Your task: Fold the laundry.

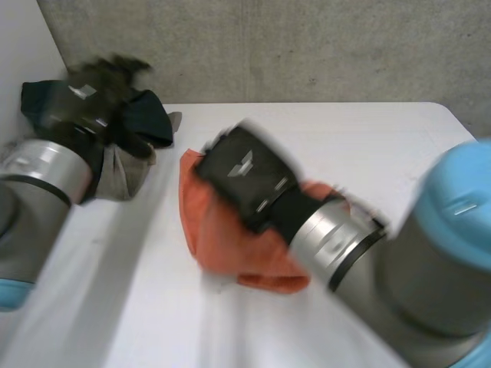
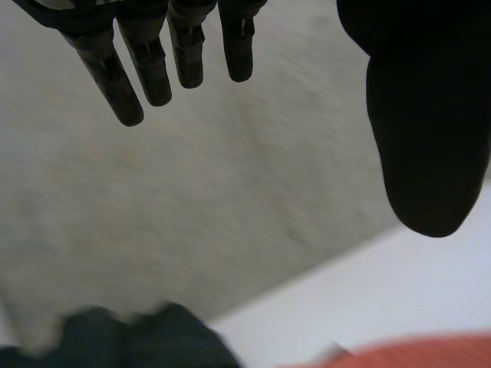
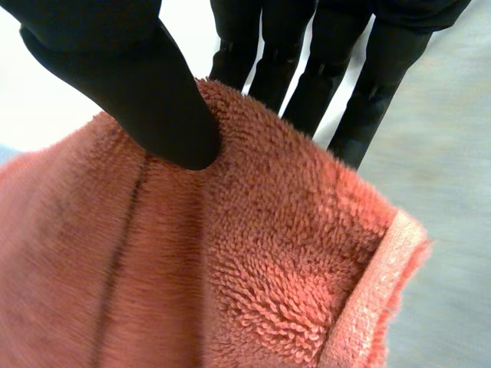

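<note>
Progress: the orange terry-cloth towel point(image 1: 222, 238) lies bunched on the white tabletop point(image 1: 360, 138) and is not yet folded flat; I judge the task to be at an early stage.
Still to do: a dark teal cloth point(image 1: 149, 115) and a grey cloth point(image 1: 123, 176) sit in a heap at the far left corner, both unfolded.
Right hand point(image 1: 245, 176): the thumb is on the towel and the fingers point(image 3: 307, 84) are behind it, pinching the fabric close to its hemmed edge.
Left hand point(image 1: 96, 96): the fingers are straight and spread, holding nothing, near the dark heap but not touching it.
Towel: in the middle of the tabletop, apart from the left hand.
</note>
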You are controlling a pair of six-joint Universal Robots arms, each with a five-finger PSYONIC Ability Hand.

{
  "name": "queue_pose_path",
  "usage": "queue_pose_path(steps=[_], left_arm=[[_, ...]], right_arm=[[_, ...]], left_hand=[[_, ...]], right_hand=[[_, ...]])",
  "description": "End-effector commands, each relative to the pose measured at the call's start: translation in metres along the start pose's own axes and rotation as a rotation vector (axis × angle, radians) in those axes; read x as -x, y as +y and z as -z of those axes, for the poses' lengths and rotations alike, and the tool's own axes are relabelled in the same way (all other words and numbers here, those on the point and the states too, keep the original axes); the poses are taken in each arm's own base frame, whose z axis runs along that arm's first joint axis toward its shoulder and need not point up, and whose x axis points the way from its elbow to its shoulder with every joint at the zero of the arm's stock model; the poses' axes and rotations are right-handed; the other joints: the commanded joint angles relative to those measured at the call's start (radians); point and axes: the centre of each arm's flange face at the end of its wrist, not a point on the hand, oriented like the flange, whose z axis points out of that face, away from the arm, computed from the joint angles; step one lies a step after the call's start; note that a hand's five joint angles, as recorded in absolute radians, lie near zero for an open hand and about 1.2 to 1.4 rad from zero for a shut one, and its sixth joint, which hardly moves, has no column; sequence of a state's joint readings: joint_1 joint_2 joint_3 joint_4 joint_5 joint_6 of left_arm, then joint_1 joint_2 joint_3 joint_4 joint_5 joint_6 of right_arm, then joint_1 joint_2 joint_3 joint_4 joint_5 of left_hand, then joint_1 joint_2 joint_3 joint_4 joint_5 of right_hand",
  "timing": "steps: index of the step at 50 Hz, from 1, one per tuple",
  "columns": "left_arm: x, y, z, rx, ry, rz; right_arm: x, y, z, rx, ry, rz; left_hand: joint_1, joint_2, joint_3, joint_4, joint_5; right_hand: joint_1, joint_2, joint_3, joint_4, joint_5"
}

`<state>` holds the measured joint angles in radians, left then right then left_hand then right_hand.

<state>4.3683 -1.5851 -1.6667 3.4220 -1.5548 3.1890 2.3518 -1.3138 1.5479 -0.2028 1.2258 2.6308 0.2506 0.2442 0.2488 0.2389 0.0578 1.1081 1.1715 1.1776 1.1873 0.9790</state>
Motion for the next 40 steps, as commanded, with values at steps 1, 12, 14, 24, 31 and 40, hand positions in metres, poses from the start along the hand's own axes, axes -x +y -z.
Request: queue_pose_path(steps=[1, 12, 14, 24, 31, 40], left_arm=[[0.029, -0.026, 0.007, -0.093, -0.104, -0.025], [0.009, 0.022, 0.028, 0.071, 0.054, -0.012], [0.004, 0.03, 0.03, 0.102, 0.073, -0.007], [-0.03, 0.081, 0.065, 0.434, 0.211, -0.018], [-0.03, 0.115, 0.073, 0.571, 0.268, -0.183], [-0.028, 0.157, 0.07, 0.704, 0.303, -0.237]], right_arm=[[0.075, 0.024, -0.013, 0.024, -0.23, 0.007], [-0.037, 0.02, 0.003, 0.222, 0.209, -0.057], [-0.055, 0.029, 0.012, 0.288, 0.245, -0.083], [-0.096, 0.081, 0.047, 0.556, 0.307, -0.276], [-0.081, 0.111, 0.053, 0.558, 0.181, -0.207], [-0.074, 0.158, 0.05, 0.54, 0.123, -0.097]], left_hand=[[-0.025, -0.019, -0.024, -0.014, -0.007], [0.004, 0.01, 0.006, 0.016, 0.022], [0.004, 0.01, 0.006, 0.016, 0.022], [0.092, 0.098, 0.094, 0.104, 0.11], [0.18, 0.186, 0.182, 0.192, 0.198], [0.256, 0.262, 0.258, 0.268, 0.274]], right_hand=[[-0.91, -0.973, -0.98, -0.989, -0.955], [-0.934, -0.997, -1.003, -1.013, -0.979], [-0.934, -0.997, -1.003, -1.013, -0.979], [-0.934, -0.997, -1.003, -1.013, -0.979], [-0.934, -0.997, -1.003, -1.013, -0.979], [-0.868, -0.931, -0.937, -0.947, -0.913]])
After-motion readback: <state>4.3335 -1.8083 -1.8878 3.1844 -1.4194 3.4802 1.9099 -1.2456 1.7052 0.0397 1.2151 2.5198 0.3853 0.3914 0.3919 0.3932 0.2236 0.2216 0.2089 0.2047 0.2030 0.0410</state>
